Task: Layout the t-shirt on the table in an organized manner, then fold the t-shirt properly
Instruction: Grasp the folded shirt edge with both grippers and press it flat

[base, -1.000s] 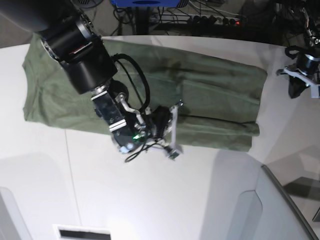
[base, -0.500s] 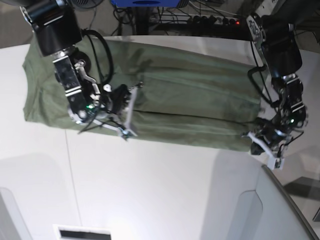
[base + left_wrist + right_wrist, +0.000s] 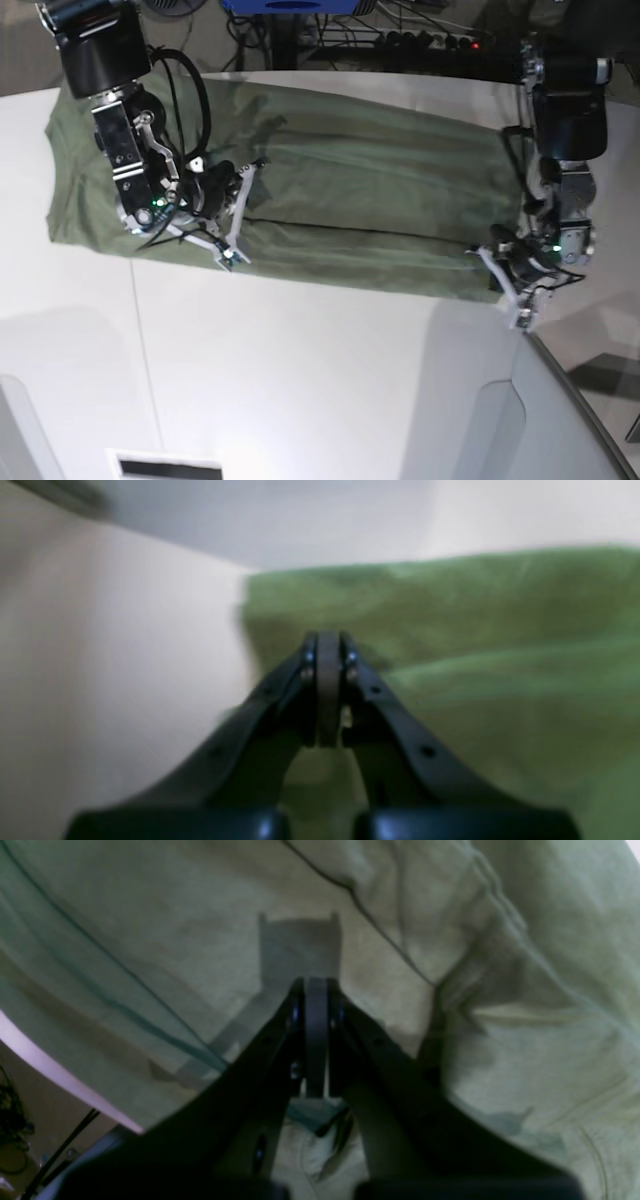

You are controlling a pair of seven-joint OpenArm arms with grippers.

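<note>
The olive-green t-shirt (image 3: 380, 190) lies flat across the far half of the white table (image 3: 300, 380), folded into a long band. My right gripper (image 3: 232, 215) hangs over the band's left part, close to its near edge. In the right wrist view that gripper (image 3: 316, 985) is shut just above wrinkled cloth (image 3: 525, 1015), with nothing between its pads. My left gripper (image 3: 508, 290) is at the shirt's near right corner. The left wrist view shows it (image 3: 327, 640) shut over the shirt's edge (image 3: 450, 655), beside bare table (image 3: 125, 655). No cloth shows between its pads.
A grey angled panel (image 3: 560, 420) with a dark edge rises at the near right, close under the left gripper. Cables and a power strip (image 3: 420, 40) lie beyond the table's curved far edge. A small black slot (image 3: 165, 465) sits at the near edge.
The right-wrist arm has swung from the shirt's middle to its left part. The other arm has come in from the table's right edge to the shirt's near right corner. Both grippers stayed shut.
</note>
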